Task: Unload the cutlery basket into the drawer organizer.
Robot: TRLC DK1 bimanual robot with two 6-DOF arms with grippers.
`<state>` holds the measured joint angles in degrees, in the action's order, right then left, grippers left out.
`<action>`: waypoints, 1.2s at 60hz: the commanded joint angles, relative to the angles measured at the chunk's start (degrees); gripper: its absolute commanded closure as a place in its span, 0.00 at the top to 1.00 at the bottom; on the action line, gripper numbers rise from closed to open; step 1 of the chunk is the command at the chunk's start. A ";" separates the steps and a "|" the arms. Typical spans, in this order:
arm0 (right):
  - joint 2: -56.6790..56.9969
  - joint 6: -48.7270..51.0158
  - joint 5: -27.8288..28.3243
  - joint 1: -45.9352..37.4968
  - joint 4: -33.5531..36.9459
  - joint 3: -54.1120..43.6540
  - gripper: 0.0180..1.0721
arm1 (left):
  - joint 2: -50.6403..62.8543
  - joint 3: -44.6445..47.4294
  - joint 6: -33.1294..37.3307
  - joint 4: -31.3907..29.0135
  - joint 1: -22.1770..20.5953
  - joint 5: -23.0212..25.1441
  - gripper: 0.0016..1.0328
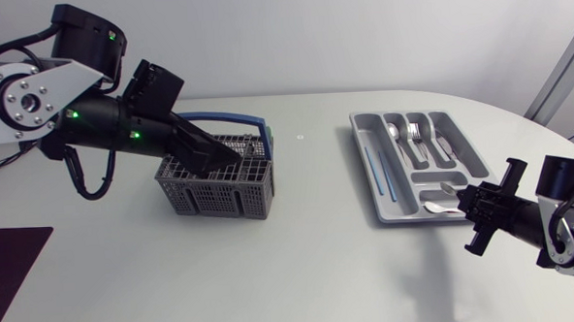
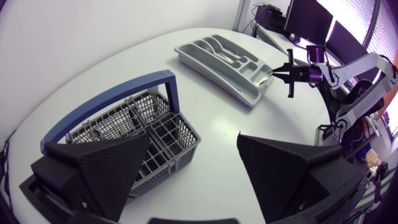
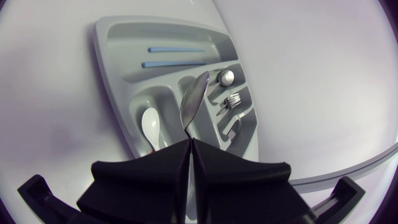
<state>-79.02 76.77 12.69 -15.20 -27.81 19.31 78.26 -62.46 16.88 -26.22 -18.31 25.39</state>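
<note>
The left claw (image 2: pixel 194 139) is hanging wide open over the grey cutlery basket (image 1: pixel 215 188), gripping nothing, with one finger sitting above the compartments beside the blue handle (image 1: pixel 222 117). The basket is standing on the white tabletop (image 1: pixel 311 267), well apart from the grey drawer organizer (image 3: pixel 161 34). The organizer is holding two blue sticks (image 3: pixel 177 49), a white spoon (image 3: pixel 151 127) and some metal pieces (one looks like a fork (image 3: pixel 231 101)). The right claw (image 3: pixel 189 144) is pinching a metal spoon (image 3: pixel 194 99) by its handle, and the bowl is pointing out over the organizer.
</note>
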 commanded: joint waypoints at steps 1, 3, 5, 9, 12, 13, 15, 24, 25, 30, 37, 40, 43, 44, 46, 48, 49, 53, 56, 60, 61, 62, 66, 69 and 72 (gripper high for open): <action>-3.42 2.59 -1.53 -0.71 -3.21 -1.03 0.05 | -1.35 2.34 -0.45 0.11 0.46 -0.34 0.95; -4.47 2.77 -2.14 -0.71 -5.32 -1.21 0.05 | -1.35 2.51 -0.45 0.11 0.46 -0.43 0.95; -5.09 2.77 -2.58 -0.71 -5.85 -1.12 0.05 | -1.53 2.78 -0.45 0.11 0.46 -0.43 0.95; -6.41 2.77 -3.99 -0.53 -6.64 -0.85 0.05 | -1.71 3.04 -0.45 0.03 0.55 -0.43 0.95; -7.90 2.86 -5.04 -0.27 -8.49 -0.85 0.05 | -1.97 3.22 -0.45 0.03 0.55 -0.43 0.95; -8.25 2.94 -5.39 -0.27 -8.84 -0.77 0.05 | -2.06 3.31 -0.45 0.03 0.55 -0.43 0.95; -8.69 2.94 -6.01 -0.18 -9.10 -0.68 0.05 | -2.23 3.48 -0.45 0.03 0.55 -0.43 0.95; -9.66 2.94 -8.12 0.08 -9.28 0.38 0.06 | -3.29 3.75 -0.36 -0.68 0.64 -0.43 0.95; -9.66 2.94 -8.47 0.44 -9.28 0.38 0.07 | -3.46 3.83 -0.36 -0.68 0.64 -0.43 0.95; -9.66 2.77 -9.44 1.58 -9.28 0.20 0.15 | -3.73 3.92 -0.36 -0.77 0.73 -0.43 0.95; -9.31 2.68 -10.49 2.90 -9.10 -0.24 0.53 | -3.82 3.83 -0.36 -0.94 0.81 -0.43 0.95; -8.60 2.77 -10.49 3.07 -8.75 -0.59 0.66 | -3.82 3.75 -0.36 -1.03 0.81 -0.43 0.95; -7.72 2.86 -10.67 3.51 -8.57 -1.21 0.74 | -3.90 3.66 -0.36 -1.20 0.81 -0.43 0.95; -7.55 2.86 -10.67 3.60 -8.57 -1.38 0.76 | -3.99 3.66 -0.36 -1.20 0.81 -0.43 0.95; -7.37 2.94 -10.84 3.78 -8.49 -1.64 0.81 | -3.99 3.66 -0.36 -1.20 0.81 -0.43 0.95; -7.37 2.94 -11.19 3.95 -8.40 -1.73 0.89 | -3.99 3.66 -0.36 -1.20 0.81 -0.43 0.95; -7.28 2.94 -11.19 3.95 -8.40 -1.82 0.92 | -3.99 3.66 -0.36 -1.20 0.81 -0.43 0.95; -6.23 3.03 -11.28 3.86 -8.40 -2.17 0.95 | -3.90 3.66 -0.36 -1.20 0.81 -0.43 0.95; -5.35 3.03 -11.19 3.86 -8.31 -2.26 0.95 | -3.99 3.66 -0.27 -1.20 0.81 -0.43 0.95; -4.91 3.03 -11.28 3.60 -8.13 -1.91 0.95 | -3.99 3.57 -0.36 -1.20 0.81 -0.43 0.95; -4.82 3.03 -11.28 3.60 -8.05 -1.82 0.95 | -3.99 3.57 -0.36 -1.20 0.73 -0.43 0.95; -4.82 3.03 -11.28 3.51 -7.87 -1.73 0.95 | -3.99 3.57 -0.36 -1.20 0.73 -0.43 0.95; -4.91 2.94 -11.37 3.51 -7.43 -1.47 0.95 | -3.99 3.48 -0.36 -1.20 0.73 -0.43 0.95; -5.61 2.86 -11.55 3.51 -7.52 -1.03 0.95 | -3.99 3.48 -0.36 -1.20 0.73 -0.43 0.95; -6.85 2.68 -11.90 3.42 -7.52 -0.24 0.95 | -3.99 3.57 -0.36 -1.20 0.73 -0.43 0.95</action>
<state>-84.58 78.28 1.58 -11.73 -35.81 18.63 75.13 -59.81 16.88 -27.09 -18.04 25.15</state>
